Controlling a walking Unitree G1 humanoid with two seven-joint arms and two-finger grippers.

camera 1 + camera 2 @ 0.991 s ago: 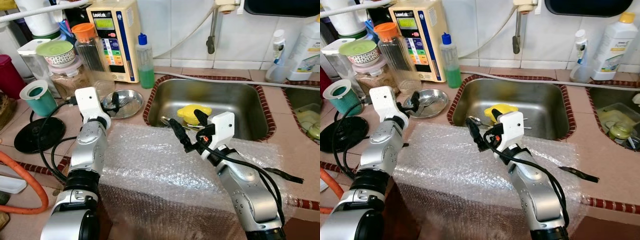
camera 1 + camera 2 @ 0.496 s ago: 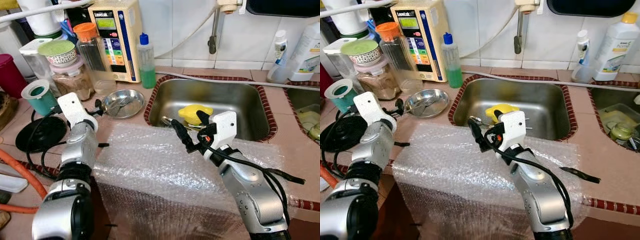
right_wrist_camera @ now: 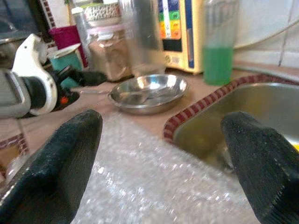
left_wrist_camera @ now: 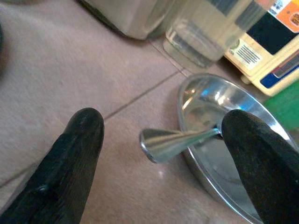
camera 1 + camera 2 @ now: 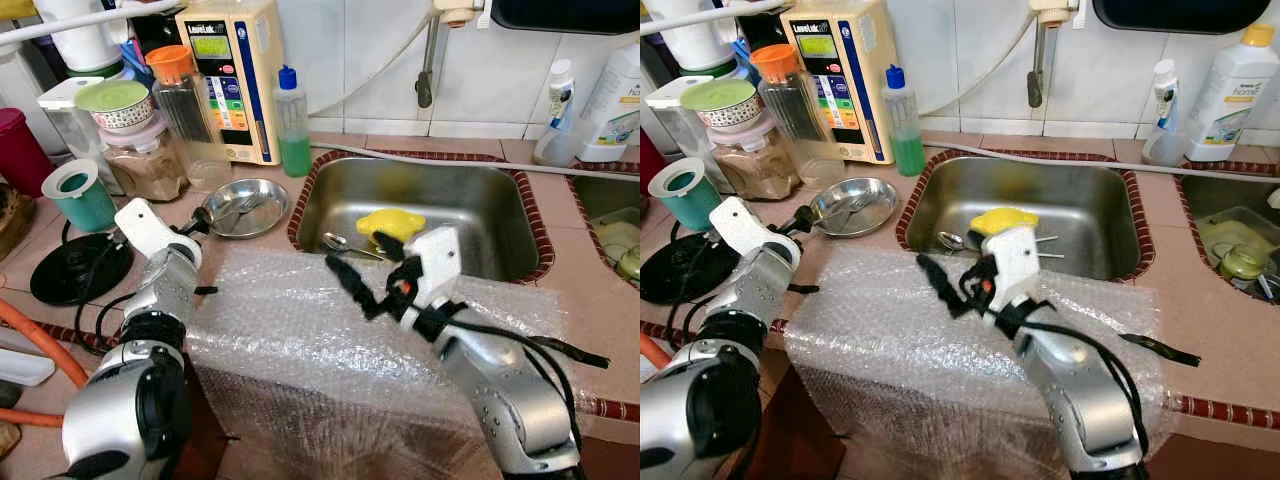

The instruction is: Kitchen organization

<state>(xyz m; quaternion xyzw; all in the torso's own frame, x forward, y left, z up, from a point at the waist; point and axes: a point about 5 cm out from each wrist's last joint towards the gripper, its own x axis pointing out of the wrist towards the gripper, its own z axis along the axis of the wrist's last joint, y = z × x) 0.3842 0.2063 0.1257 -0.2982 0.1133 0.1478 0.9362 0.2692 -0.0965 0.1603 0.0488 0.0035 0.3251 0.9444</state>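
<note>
The fork [image 4: 180,139] lies in the steel dish [image 5: 245,205] on the table, handle pointing near-left straight between the left gripper [image 4: 163,163]'s wide, empty jaws. The right gripper [image 5: 362,272], jaws also wide and empty, hovers farther right over the bubble wrap [image 5: 300,330].

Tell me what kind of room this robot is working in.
Most likely a home kitchen counter. A steel sink is set into the tiled worktop under a wall tap, a green soap bottle stands beside it, and food jars crowd the corner.
</note>
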